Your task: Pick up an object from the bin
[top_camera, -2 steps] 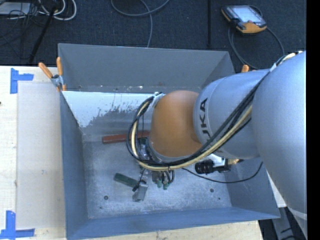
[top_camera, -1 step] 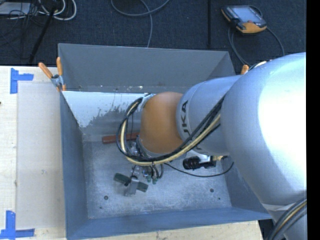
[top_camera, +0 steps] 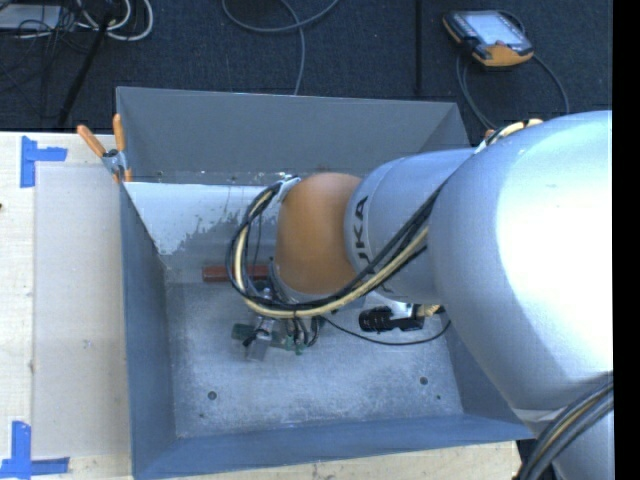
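- Right now my gripper (top_camera: 262,339) sits low in the grey metal bin (top_camera: 148,368), close above the floor, a little left of the bin's middle.
- My arm (top_camera: 520,268) comes in from the right and covers much of the bin's right half.
- At my wrist, the orange cover (top_camera: 312,233) stands directly above the gripper, and it hides most of the gripper from the camera.
- Looped cables (top_camera: 240,258), black and pale yellow, hang around the cover's left side and curl down to the gripper's top.
- How far the gripper is open I cannot tell. From this angle I see only a cluster of grey and dark parts below the cover.
- Whether it has hold of anything I cannot tell either, as nothing shows plainly in its grasp.
- The nearest loose thing is a reddish-brown bar (top_camera: 222,272). It lies flat at the foot of the far sloping wall, behind the gripper and apart from it. Its right end disappears behind my cables.
- A small black-and-white thing (top_camera: 378,319) lies on the floor to the gripper's right, under the shadow of my arm. It is also apart from the gripper, and I cannot make out what kind of thing it is.
- The floor in front of the gripper, toward the near wall, is bare speckled metal.
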Tool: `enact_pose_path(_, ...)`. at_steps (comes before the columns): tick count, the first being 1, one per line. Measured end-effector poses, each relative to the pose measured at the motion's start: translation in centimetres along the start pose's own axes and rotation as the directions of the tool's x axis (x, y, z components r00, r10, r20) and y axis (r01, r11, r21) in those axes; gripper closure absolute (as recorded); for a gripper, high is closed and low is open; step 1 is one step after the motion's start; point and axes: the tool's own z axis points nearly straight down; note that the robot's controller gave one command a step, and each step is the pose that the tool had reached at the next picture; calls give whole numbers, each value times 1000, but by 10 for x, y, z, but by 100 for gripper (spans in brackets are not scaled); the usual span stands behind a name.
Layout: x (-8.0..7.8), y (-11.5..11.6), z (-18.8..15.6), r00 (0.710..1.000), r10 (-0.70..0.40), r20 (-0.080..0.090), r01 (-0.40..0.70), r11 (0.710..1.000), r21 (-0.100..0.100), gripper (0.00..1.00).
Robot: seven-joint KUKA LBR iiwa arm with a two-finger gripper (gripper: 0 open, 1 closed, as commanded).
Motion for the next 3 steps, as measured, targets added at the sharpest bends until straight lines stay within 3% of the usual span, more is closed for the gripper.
enact_pose_path(2, 2, 0, -2, 1000, 14, 0, -14, 1000, 0, 100)
enact_pose_path(3, 3, -1, -9, 1000, 12, -8, -12, 1000, 5, 100)
